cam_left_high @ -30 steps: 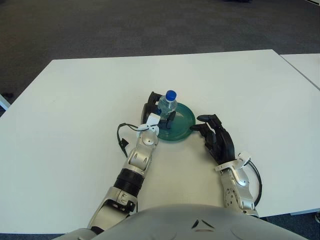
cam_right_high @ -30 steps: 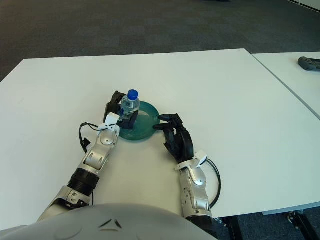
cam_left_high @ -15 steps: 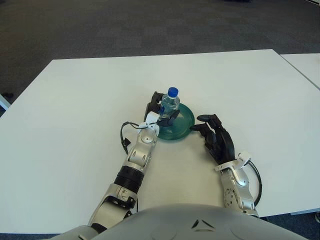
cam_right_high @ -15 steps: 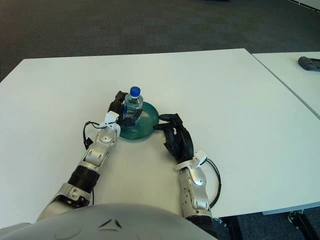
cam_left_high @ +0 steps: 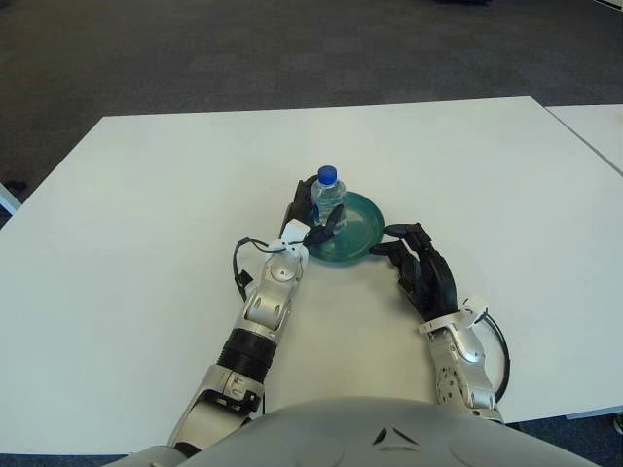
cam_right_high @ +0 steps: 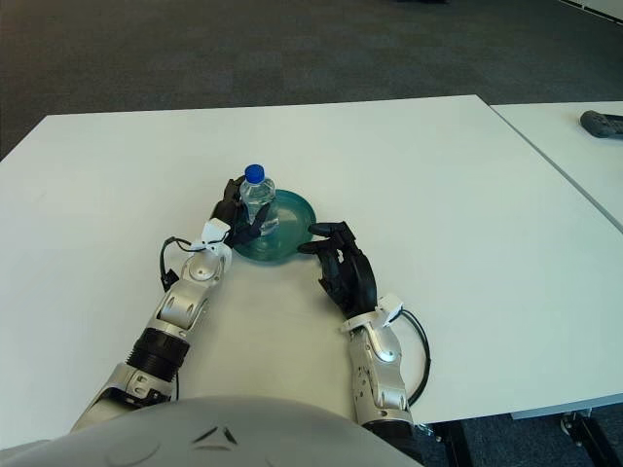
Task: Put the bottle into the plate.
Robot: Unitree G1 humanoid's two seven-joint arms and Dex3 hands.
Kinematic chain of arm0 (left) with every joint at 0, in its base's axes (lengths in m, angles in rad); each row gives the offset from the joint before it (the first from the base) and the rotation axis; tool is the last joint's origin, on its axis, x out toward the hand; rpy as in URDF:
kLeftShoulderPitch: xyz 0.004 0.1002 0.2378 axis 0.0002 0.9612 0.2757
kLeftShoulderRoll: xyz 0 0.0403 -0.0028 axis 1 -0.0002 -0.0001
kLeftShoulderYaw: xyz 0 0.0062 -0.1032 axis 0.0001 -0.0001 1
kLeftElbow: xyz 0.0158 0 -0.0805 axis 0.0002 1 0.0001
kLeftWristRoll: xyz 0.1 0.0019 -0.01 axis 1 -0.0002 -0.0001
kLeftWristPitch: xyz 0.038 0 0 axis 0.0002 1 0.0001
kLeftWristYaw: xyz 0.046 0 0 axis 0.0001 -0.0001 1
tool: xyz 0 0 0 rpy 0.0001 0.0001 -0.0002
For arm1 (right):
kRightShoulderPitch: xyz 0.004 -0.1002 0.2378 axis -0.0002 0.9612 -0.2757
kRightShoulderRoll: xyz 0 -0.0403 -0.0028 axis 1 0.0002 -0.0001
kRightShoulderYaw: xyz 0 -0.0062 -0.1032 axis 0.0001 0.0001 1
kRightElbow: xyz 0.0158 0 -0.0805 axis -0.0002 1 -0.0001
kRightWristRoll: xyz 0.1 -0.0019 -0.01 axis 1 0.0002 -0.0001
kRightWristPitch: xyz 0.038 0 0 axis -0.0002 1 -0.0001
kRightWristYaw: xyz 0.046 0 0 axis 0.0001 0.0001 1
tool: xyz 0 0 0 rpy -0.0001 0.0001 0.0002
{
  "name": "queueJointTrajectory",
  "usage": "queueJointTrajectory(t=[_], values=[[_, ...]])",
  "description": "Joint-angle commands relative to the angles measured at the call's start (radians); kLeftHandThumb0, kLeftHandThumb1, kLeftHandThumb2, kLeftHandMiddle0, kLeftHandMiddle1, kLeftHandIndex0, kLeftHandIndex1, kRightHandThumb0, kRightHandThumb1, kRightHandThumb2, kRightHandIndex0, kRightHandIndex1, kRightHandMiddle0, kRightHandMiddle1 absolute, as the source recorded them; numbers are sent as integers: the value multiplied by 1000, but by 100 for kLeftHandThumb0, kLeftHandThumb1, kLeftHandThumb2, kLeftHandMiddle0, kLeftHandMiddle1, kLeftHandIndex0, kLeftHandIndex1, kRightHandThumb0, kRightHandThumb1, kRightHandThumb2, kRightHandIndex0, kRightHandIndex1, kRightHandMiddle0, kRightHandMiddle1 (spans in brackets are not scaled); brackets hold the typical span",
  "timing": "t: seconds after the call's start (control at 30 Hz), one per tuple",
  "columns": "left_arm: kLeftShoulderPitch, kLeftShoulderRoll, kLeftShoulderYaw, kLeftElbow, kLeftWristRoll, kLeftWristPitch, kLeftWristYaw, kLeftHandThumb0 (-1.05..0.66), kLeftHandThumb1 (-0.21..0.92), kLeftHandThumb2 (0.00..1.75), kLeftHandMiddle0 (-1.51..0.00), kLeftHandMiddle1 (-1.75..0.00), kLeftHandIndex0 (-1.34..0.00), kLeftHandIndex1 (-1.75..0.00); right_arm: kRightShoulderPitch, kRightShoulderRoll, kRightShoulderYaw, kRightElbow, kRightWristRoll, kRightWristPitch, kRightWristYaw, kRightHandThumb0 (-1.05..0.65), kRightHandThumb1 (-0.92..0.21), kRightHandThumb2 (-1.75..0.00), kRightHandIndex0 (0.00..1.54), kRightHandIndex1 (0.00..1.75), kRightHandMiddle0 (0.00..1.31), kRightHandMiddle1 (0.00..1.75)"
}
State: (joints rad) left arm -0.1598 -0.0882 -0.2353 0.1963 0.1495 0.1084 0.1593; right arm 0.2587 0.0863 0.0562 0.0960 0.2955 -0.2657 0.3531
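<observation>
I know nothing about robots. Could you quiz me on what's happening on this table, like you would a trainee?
1. True or false: the bottle lies on its side.
2. Which hand is open around the bottle: A left hand, B right hand?
3. Fill in: the bottle's cap is ____.

Key:
1. False; it stands upright at the left rim of the plate.
2. A; the right hand shows beside the plate, holding nothing.
3. Blue.

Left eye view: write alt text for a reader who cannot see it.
The robot's left hand is open around a clear bottle with a blue cap upright at the left side of a teal plate on a white table. Its right hand shows just right of the plate.
</observation>
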Motion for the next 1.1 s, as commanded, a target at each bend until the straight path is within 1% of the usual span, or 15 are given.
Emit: queueJointTrajectory(t=[0.0, 0.2, 0.27, 0.4, 0.5, 0.6, 0.63, 0.73, 0.77, 0.8, 0.87, 0.9, 0.93, 0.97, 1.07], values=[[33, 8, 14, 22, 10, 45, -5, -102, 92, 60, -8, 0, 0, -16, 77, 2, 7, 62, -2, 61, -10, -79, -92, -49, 21, 140, 20, 129], [54, 0, 15, -2, 29, 59, 9, -104, 92, 62, -6, 0, 0, -9, 78, 2, 8, 61, -2, 61, -11, -79, -92, -49, 21, 140, 20, 129], [64, -1, 17, -11, 36, 56, 17, -105, 92, 63, -3, 0, 0, -5, 78, 2, 8, 61, -2, 61, -11, -79, -92, -49, 21, 140, 20, 129], [79, -1, 26, -22, 43, 42, 29, -105, 92, 63, -1, 0, 0, -1, 80, 1, 9, 60, -2, 60, -11, -79, -92, -49, 21, 140, 20, 129], [96, 0, 31, -35, 61, 20, 56, -105, 92, 63, 0, 0, 0, 0, 80, 1, 9, 60, -1, 60, -11, -79, -92, -49, 21, 140, 20, 129], [135, 6, 43, -81, 74, -27, 79, -105, 92, 63, 0, 0, 0, 0, 79, 0, 9, 58, 0, 61, -11, -79, -92, -49, 21, 140, 20, 129], [147, -8, 54, -85, 78, -59, 114, -105, 92, 63, 0, 0, 0, 0, 79, -1, 9, 58, 0, 61, -12, -79, -92, -49, 21, 140, 20, 129], [161, -40, 74, -80, 82, -114, 181, -105, 92, 62, -5, -2, -5, -3, 80, -1, 9, 56, 1, 62, -12, -79, -92, -49, 21, 140, 20, 129], [164, -47, 78, -77, 83, -126, 197, -105, 92, 60, -8, -1, -3, -15, 81, -1, 9, 56, 1, 62, -11, -79, -92, -49, 21, 140, 20, 129], [170, -67, 93, -68, 83, -155, 243, -105, 92, 60, -9, -1, -3, -19, 81, -2, 9, 54, 1, 63, -11, -79, -92, -49, 21, 140, 20, 129], [191, -100, 126, -26, 76, -243, 342, -97, 92, 56, -27, -8, -1, -58, 82, -3, 8, 53, 2, 63, -10, -79, -92, -49, 21, 140, 20, 129], [200, -106, 145, -1, 67, -287, 378, -95, 92, 55, -31, -9, -1, -65, 83, -4, 8, 52, 3, 64, -10, -79, -92, -49, 21, 140, 20, 129], [204, -105, 154, 17, 61, -316, 398, -90, 92, 55, -35, -23, -3, -81, 84, -4, 8, 52, 3, 64, -9, -79, -92, -49, 21, 140, 20, 129], [211, -100, 167, 30, 51, -346, 411, -87, 92, 54, -35, -39, -5, -91, 84, -5, 7, 50, 4, 65, -9, -79, -92, -49, 21, 140, 20, 129], [215, -90, 180, 59, 40, -397, 433, -78, 92, 55, -36, -71, -11, -109, 83, -7, 6, 49, 5, 66, -9, -79, -92, -49, 21, 140, 20, 129]])
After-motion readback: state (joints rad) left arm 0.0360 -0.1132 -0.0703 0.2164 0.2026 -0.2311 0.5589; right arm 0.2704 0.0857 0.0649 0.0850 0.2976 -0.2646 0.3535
